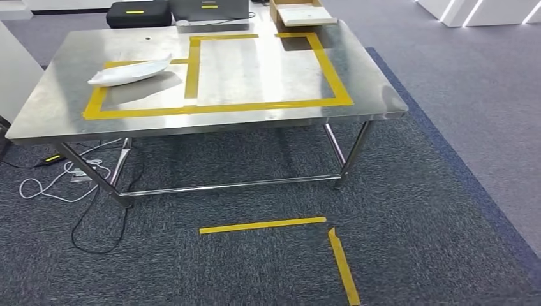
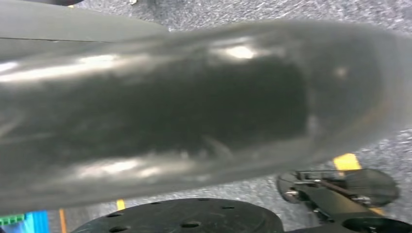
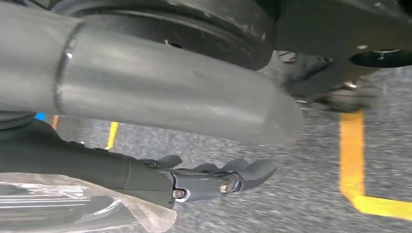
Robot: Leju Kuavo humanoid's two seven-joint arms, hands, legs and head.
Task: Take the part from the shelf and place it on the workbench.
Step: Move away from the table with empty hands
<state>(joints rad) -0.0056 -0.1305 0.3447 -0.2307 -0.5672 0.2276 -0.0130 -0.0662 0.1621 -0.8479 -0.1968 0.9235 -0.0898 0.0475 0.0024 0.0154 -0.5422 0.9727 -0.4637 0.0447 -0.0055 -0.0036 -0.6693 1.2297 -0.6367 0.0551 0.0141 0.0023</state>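
A white, elongated part (image 1: 131, 71) lies on the steel workbench (image 1: 223, 120), inside the left yellow-taped rectangle. In the right wrist view my right hand (image 3: 214, 177) hangs over the carpet, its dark fingers (image 3: 252, 170) stretched out and slightly apart with nothing in them; the thick grey thumb (image 3: 170, 97) runs above them. In the left wrist view my left hand (image 2: 194, 111) is a large blurred grey shape close to the camera, and I cannot make out how its fingers lie.
A larger yellow-taped rectangle (image 1: 332, 70) marks the bench's middle. Black cases (image 1: 137, 13) and a cardboard box (image 1: 300, 13) stand at the far edge. Cables (image 1: 57, 185) trail on the carpet at the left. A yellow tape corner (image 1: 268, 224) lies on the floor before the bench.
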